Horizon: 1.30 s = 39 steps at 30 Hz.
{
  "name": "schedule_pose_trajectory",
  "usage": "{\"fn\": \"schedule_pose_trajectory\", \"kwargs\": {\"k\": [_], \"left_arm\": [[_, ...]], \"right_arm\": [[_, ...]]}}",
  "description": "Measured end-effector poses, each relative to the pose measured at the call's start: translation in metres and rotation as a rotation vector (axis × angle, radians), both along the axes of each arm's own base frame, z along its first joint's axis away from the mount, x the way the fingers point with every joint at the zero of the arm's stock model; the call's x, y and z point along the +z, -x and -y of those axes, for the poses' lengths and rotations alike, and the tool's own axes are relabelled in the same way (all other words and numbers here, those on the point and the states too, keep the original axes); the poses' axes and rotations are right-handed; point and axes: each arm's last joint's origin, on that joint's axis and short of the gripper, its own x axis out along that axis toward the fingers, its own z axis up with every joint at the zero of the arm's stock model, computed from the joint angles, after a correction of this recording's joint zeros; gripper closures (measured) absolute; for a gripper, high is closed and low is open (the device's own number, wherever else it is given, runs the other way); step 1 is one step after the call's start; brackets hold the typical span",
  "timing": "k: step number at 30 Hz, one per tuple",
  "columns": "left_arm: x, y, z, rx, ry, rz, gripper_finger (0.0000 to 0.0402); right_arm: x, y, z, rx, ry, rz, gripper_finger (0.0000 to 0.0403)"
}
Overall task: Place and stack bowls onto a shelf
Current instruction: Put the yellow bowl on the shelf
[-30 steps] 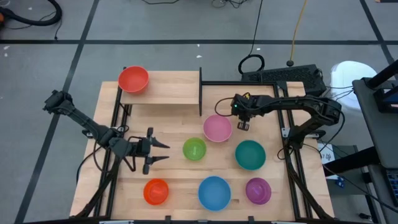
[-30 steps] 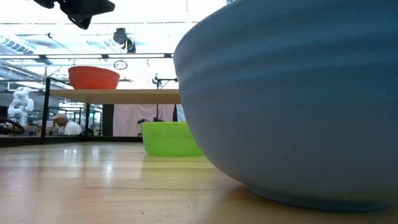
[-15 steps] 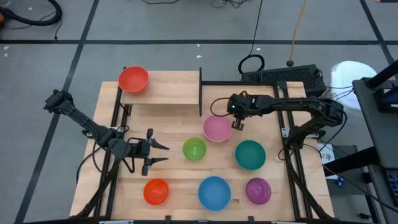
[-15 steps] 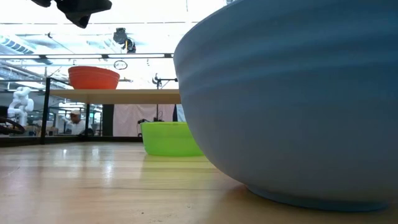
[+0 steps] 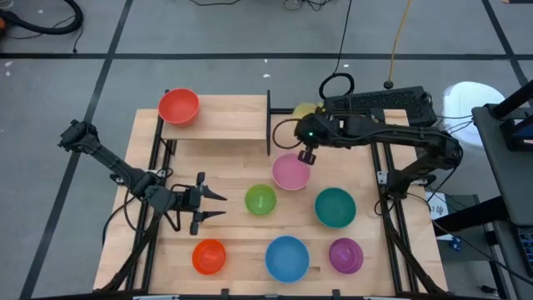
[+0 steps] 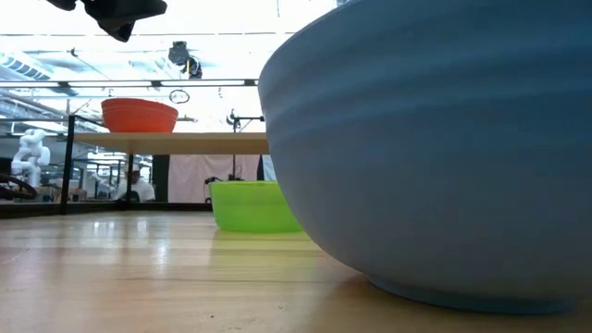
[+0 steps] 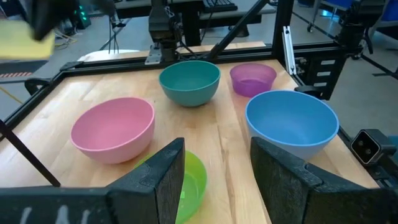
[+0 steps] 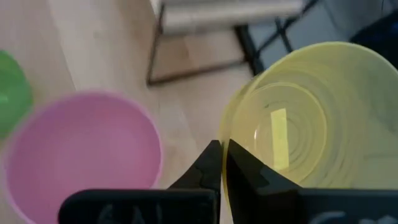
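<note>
My right gripper (image 5: 306,156) is shut on a yellow bowl (image 8: 292,118), raised above the table just right of the shelf (image 5: 221,121). In the high view only a sliver of the yellow bowl (image 5: 304,110) shows past the arm. A red bowl (image 5: 178,106) stands on the shelf's left end. Pink (image 5: 291,172), green (image 5: 260,199), teal (image 5: 335,207), orange (image 5: 209,256), blue (image 5: 287,257) and purple (image 5: 346,254) bowls rest on their bases on the table. My left gripper (image 5: 218,205) waits open, left of the green bowl. My right gripper pinches the yellow bowl's rim (image 8: 239,118), one finger inside the wall and one outside. The fingers slant down from the table's right side. The bowl is lifted clear of the table and tilted, its hollow facing the wrist camera.
The shelf's black post (image 5: 268,123) stands close to the held bowl. The shelf board to the right of the red bowl is bare. A keyboard (image 5: 379,104) lies beyond the table's far right corner. In the low view the blue bowl (image 6: 435,148) fills the right half.
My right gripper has risen and swung toward the table's far left, nearer the shelf's post, turning as it went. The yellow bowl has come up with it and now shows beyond the arm. The other bowls have stayed put.
</note>
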Motion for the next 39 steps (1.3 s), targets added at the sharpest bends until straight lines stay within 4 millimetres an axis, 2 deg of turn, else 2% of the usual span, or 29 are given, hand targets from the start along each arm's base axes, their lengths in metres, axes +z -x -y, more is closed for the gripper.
{"fn": "schedule_pose_trajectory", "kwargs": {"k": [6, 21, 25, 28, 33, 39], "left_arm": [[0.000, 0.000, 0.000, 0.000, 0.000, -0.001, 0.0213], [-0.005, 0.000, 0.000, 0.007, -0.003, -0.041, 0.0213], [-0.006, 0.000, 0.000, 0.013, 0.012, -0.048, 0.0213], [-0.005, 0.000, 0.000, 0.014, 0.024, -0.044, 0.0213], [-0.006, -0.001, 0.001, 0.015, 0.023, -0.050, 0.0213], [-0.006, -0.001, 0.001, 0.015, 0.024, -0.048, 0.0213]], "right_arm": [[0.029, -0.016, -0.004, 0.020, 0.099, 0.038, 0.0402], [0.062, -0.098, 0.009, 0.178, 0.231, 0.036, 0.0403], [0.059, -0.115, 0.017, 0.186, 0.251, 0.040, 0.0403], [0.049, -0.123, 0.026, 0.200, 0.217, 0.044, 0.0403], [0.028, -0.134, 0.037, 0.233, 0.140, 0.022, 0.0403], [0.016, -0.144, 0.046, 0.268, 0.095, 0.042, 0.0403]]}}
